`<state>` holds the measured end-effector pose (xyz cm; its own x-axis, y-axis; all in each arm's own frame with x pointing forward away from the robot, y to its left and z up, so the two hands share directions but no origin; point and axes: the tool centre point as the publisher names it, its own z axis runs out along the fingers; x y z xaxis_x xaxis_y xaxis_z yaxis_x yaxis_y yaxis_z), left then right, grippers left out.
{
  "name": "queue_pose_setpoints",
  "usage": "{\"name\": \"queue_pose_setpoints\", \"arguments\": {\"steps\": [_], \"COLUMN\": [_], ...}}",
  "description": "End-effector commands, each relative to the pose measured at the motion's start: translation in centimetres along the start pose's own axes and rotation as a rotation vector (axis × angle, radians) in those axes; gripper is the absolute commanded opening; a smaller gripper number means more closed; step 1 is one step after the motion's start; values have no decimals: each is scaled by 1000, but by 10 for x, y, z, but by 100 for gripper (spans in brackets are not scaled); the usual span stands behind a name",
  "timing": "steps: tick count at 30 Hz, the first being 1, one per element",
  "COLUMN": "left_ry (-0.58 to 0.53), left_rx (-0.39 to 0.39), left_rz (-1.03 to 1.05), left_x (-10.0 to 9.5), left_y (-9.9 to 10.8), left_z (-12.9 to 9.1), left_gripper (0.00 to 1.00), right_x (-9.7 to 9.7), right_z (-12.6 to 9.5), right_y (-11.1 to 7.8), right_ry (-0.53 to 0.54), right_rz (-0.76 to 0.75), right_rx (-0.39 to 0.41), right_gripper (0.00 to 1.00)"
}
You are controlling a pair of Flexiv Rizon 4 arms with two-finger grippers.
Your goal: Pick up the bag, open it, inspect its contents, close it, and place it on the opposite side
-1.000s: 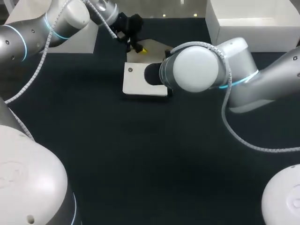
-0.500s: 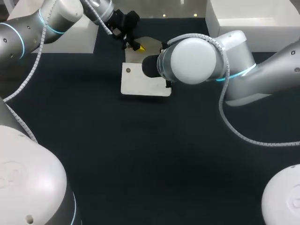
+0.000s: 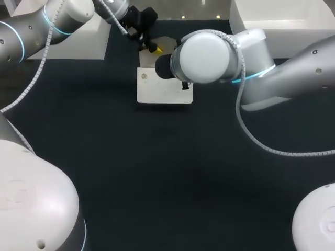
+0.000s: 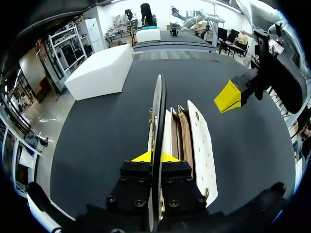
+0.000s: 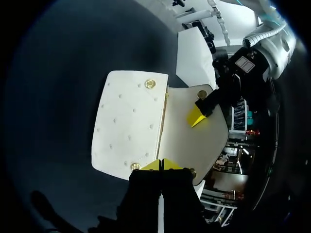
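The bag point(image 3: 157, 89) stood upright on the dark bench point(image 3: 157, 167), at its far middle, with the flap point(image 5: 189, 138) thrown back and raised off the body. The left tool point(image 4: 155, 156) was clamped on that flap: in its own wrist view the flap's thin edge point(image 4: 158, 111) ran straight up between the 2 yellow tips. Beside it the brown inner pockets point(image 4: 182, 141) stood exposed, so the inspection step looked to be the one in hand.

The right tool point(image 5: 161, 165) hovered at the side edge of the bag, near the hinge line, with its 2 tips pressed together and nothing visible between them. From the left wrist view it showed as 1 yellow wedge point(image 4: 228, 97) just beside the body, apart from it. In the head view it was hidden under its own arm.

The bag looked light and fairly stiff: the white studded front panel point(image 5: 129, 128) kept its flat shape, and the flap stood without sagging. Its smooth surface might slip under a shallow pinch. The flap's edge near the brass snap point(image 5: 201, 93) seemed the best hold for closing, so that snap could be guided down onto its mate point(image 5: 150, 84). For the carry across, a grip on the body's side edge would likely be steadier than 1 on the flap, which could swing open.
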<state>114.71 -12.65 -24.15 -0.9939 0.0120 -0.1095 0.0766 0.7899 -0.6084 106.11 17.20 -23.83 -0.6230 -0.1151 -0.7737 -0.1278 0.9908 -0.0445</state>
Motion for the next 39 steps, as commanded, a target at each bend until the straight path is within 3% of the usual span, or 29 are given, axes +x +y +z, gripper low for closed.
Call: {"name": "queue_pose_setpoints", "arguments": {"steps": [1, 18, 39], "left_ry": [-43, -60, -77], "left_rx": [-7, 12, 70], "left_rz": [-7, -7, -27], "left_x": [15, 33, 35], "left_y": [-6, -7, -3], "left_z": [-13, -23, -24], "left_gripper": [0, 0, 0], "right_x": [-7, -15, 13], "right_z": [15, 30, 34], "right_y": [6, -3, 7], "right_ry": [13, 11, 90], "right_rz": [-1, 11, 31], "right_rx": [25, 69, 37], "right_gripper": [0, 0, 0]}}
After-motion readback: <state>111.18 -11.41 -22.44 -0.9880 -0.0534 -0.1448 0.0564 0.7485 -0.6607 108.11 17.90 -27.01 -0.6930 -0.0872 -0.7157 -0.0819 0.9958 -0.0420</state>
